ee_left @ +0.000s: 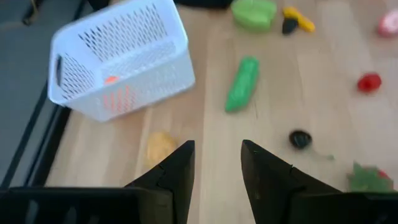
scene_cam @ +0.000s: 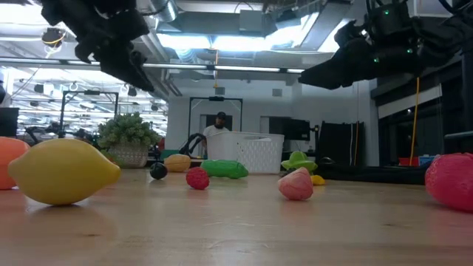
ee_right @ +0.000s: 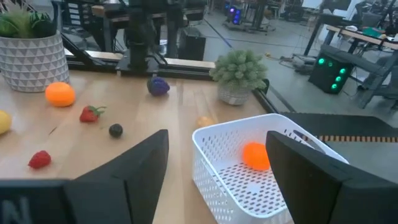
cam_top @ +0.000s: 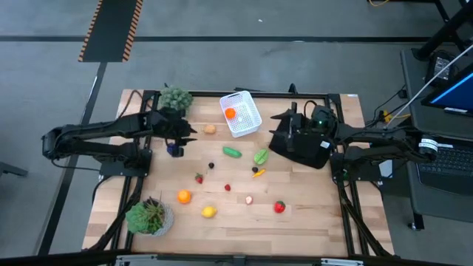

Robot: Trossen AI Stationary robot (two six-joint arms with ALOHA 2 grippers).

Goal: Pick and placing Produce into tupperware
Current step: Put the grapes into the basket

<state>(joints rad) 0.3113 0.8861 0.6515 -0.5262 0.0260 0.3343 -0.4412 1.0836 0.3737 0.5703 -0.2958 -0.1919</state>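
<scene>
The white tupperware (cam_top: pixel 242 114) stands at the table's far middle with one orange fruit (cam_top: pixel 230 113) inside. The other produce lies loose on the wood: a tan piece (cam_top: pixel 211 129), a green cucumber (cam_top: pixel 232 152), a green pepper (cam_top: pixel 261 157), a dark berry (cam_top: pixel 211 165), a strawberry (cam_top: pixel 199 178), an orange (cam_top: pixel 183 196), a lemon (cam_top: pixel 209 212) and a red fruit (cam_top: pixel 279 207). My left gripper (cam_top: pixel 188 131) hovers open left of the tub, short of the tan piece (ee_left: pixel 160 146). My right gripper (cam_top: pixel 287 124) hangs open right of the tub (ee_right: pixel 261 168), over the black cloth.
Two potted plants stand on the table's left side, one at the far edge (cam_top: pixel 176 97) and one at the near corner (cam_top: pixel 150 216). A black folded cloth (cam_top: pixel 301 144) lies under the right arm. A purple item (cam_top: pixel 175 150) sits below the left gripper. A person stands in the room behind (scene_cam: pixel 219 127).
</scene>
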